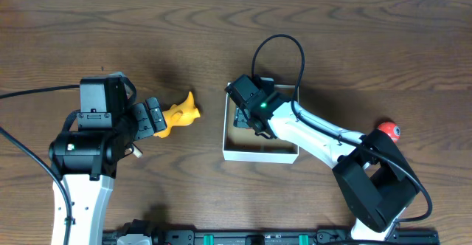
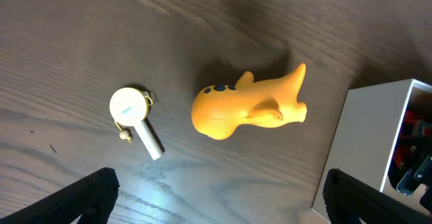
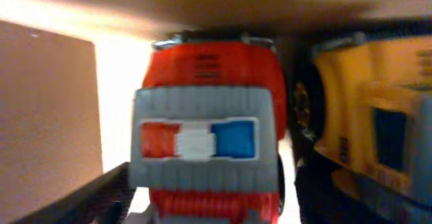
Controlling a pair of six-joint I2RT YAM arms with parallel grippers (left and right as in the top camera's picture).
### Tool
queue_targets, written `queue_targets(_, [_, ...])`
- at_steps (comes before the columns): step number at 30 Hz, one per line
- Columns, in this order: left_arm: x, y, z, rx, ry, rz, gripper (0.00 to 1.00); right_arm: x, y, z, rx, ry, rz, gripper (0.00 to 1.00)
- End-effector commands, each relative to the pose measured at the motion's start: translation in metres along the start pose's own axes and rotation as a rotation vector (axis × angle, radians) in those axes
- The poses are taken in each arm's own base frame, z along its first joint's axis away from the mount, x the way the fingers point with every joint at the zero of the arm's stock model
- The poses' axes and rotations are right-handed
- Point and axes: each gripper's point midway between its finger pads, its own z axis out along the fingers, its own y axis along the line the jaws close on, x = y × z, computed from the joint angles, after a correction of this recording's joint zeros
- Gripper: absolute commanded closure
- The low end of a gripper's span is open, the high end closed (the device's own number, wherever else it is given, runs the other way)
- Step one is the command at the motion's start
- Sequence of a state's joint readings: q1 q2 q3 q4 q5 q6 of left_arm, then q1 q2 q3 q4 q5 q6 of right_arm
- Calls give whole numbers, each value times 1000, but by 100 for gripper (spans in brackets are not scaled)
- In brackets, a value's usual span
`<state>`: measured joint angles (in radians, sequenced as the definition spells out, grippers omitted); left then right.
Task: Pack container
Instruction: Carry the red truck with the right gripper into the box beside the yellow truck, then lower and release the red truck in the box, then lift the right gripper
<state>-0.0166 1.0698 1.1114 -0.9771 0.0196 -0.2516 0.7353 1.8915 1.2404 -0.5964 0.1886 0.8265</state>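
Red toy truck [image 3: 206, 136] sits in the container [image 1: 258, 155] on the desk [image 1: 369, 38], under the right gripper [image 1: 247, 121]; I cannot tell its grasp. Left gripper [image 1: 156, 118] gapes by the yellow dinosaur [image 2: 246, 106]; crowding could snag it on the container wall.

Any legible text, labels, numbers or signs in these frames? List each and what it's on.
Nothing is legible in any view.
On the white round tag: faint blue print, too small to read.
On the red toy truck: only a red, white and blue light bar, no letters.
On the yellow toy vehicle: dark marks, too blurred to read.
On the yellow toy animal: blue spots, no text.
On the container: plain white wall, no print.
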Motion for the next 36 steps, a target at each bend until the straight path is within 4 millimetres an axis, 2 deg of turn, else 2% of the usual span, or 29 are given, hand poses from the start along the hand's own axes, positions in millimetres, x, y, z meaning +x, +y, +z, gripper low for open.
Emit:
queue_targets(1, [-5, 0, -4, 0, -16, -7, 2, -18, 4, -6, -2, -42, -27, 19])
queue_targets(10, [-5, 0, -4, -1, -16, -7, 2, -35, 17, -21, -21, -82, -94, 25])
queue_targets(19, [-6, 0, -4, -1, -16, -7, 2, -65, 20, -54, 13, -169, -129, 25])
queue_targets(21, [-6, 0, -4, -1, -16, -7, 2, -68, 26, -60, -4, -180, -154, 32])
queue_targets(24, [-6, 0, -4, -1, -16, -7, 2, -64, 41, -66, -56, -167, -210, 73])
queue_targets(25, [-6, 0, -4, -1, -16, -7, 2, -62, 45, -68, -67, -164, -221, 79])
queue_targets(27, [-6, 0, -4, -1, -16, -7, 2, -56, 51, -69, -84, -152, -233, 85])
queue_targets(32, [-6, 0, -4, -1, -16, -7, 2, -44, 58, -69, -96, -131, -260, 92])
queue_targets(36, [-6, 0, -4, -1, -16, -7, 2, -39, 60, -66, -93, -123, -269, 93])
